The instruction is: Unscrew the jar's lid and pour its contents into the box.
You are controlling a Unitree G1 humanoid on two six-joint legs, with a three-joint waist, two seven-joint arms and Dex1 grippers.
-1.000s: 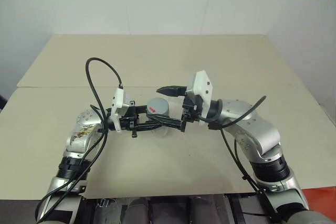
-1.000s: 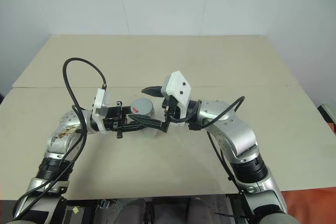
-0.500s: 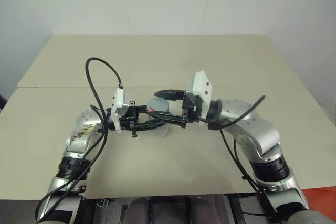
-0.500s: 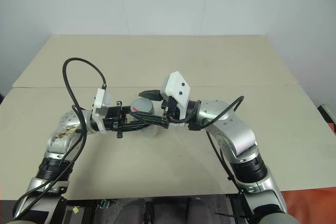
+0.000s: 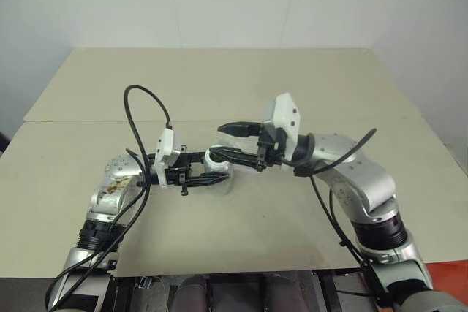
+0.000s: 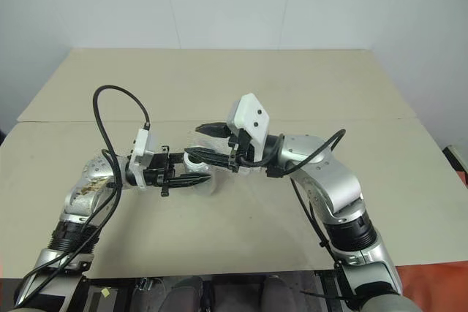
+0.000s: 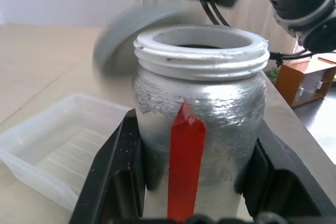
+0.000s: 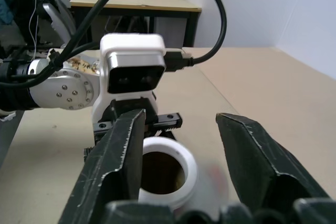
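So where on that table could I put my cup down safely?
The table's whole far half, toward the wall, is bare, and so are both outer sides. Crowded: the middle, where left gripper, right gripper, jar and box meet.

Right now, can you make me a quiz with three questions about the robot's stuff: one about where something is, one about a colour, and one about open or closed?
1. Where is the clear plastic box?
A. on the table beside the jar
B. stacked on top of the jar
C. on the floor

2. What colour is the jar's stripe?
A. blue
B. green
C. red

3. The jar's mouth is:
A. capped
B. open
C. taped over

Answers: 1 A, the box lies flat on the table next to the jar. 2 C, the stripe down its side is red. 3 B, its white threaded rim is bare.
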